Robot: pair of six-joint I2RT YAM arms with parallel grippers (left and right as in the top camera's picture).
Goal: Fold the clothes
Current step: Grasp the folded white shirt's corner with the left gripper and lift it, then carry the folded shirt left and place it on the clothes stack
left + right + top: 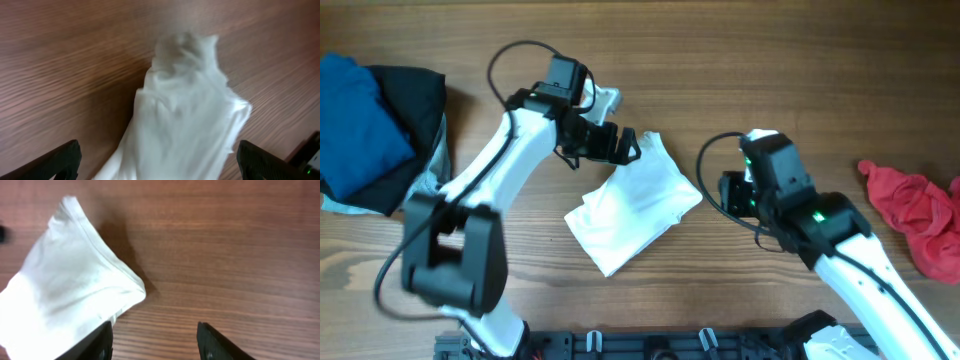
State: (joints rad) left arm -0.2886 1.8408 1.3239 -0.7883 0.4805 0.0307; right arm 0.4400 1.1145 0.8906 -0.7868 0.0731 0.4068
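Wood-grain worktop, seen from overhead, carries three lots of clothing.

At 9 o'clock lies a blue and black pile, cut off by the frame edge, so its extent is unknown. The left tool sits at the 12 o'clock corner of the white garment, fingers spread wide and gripping nothing. The garment lies at centre, partly folded and skewed, and that corner is bunched. The right tool stands just beside the garment's 3 o'clock edge, fingers parted and empty. A red garment lies crumpled at 3 o'clock, part out of frame.

Risks, as judged:
- Closing on the bunched corner may catch one layer only, and the fold would then open when lifted.
- A one-sided pull could drag the cloth askew.

The left wrist view is blurred, so contact between fingers and cloth cannot be confirmed. The layer count is not discernible.
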